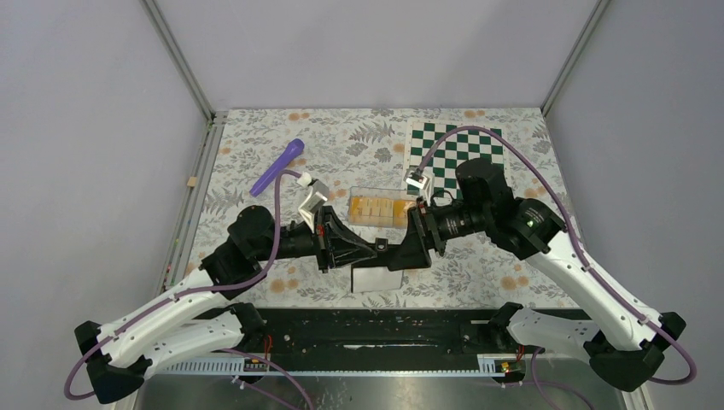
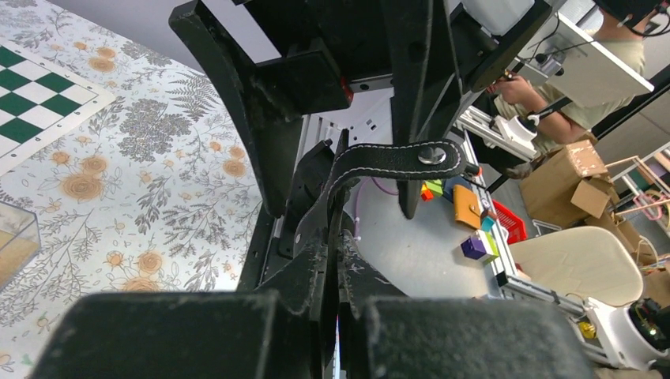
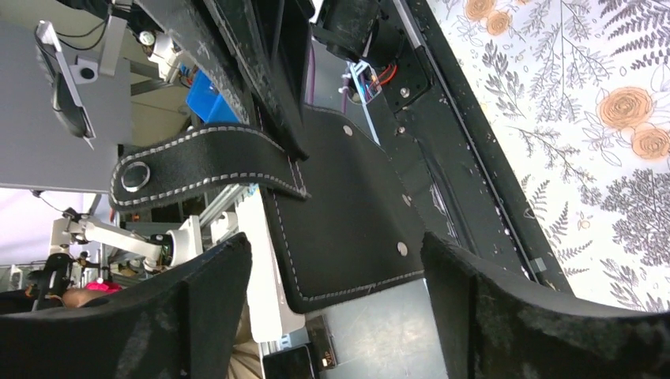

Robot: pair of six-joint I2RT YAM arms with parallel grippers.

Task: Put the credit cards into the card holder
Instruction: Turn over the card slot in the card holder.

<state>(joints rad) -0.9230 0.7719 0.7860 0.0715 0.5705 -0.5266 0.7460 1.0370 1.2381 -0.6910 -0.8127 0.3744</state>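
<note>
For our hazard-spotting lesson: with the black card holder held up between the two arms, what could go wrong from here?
1. Only the left jaws grip the card holder, the right jaws standing open around it, so it may slip or swing.
2. Its loose snap strap could snag when the right jaws close.
3. The clear box of credit cards sits far below both wrists; a bump on the way down might shift it.
</note>
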